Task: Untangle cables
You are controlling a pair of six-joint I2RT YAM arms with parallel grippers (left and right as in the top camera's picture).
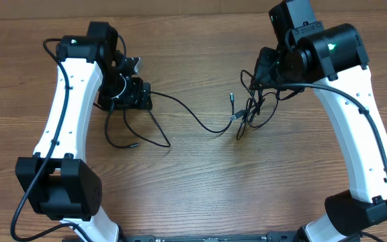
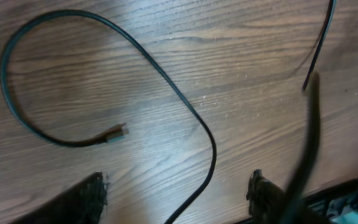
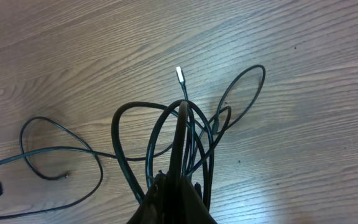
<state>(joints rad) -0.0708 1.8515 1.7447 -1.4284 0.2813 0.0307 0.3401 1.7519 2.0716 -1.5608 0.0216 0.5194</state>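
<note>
Right hand [image 3: 176,186]: fingers together, clamped on the cables [image 3: 179,143]; seen from overhead, it sits at 2 o'clock on the worktop [image 3: 303,50]. Cables: thin black cords, gathered into one strand where the hand pinches them. In the right wrist view several loops fan out from the grip towards 12 and 1 o'clock. One white plug [image 3: 179,73] sticks out at 12 o'clock, just beyond the loops. Whether the loops rest on the wood or hang clear of it cannot be told. Left hand [image 2: 176,196]: fingers [image 2: 91,196] apart, nothing clamped; at 10 o'clock on the worktop from overhead. Loose cord [image 2: 166,81]: black, lying flat on the wood and passing through the gap between the left fingers. It then sweeps round towards 9 o'clock in an open loop, with its small plug end resting inside the curl. From overhead, one cord runs from beside the left hand across the middle of the worktop to the tangle below the right hand.
</note>
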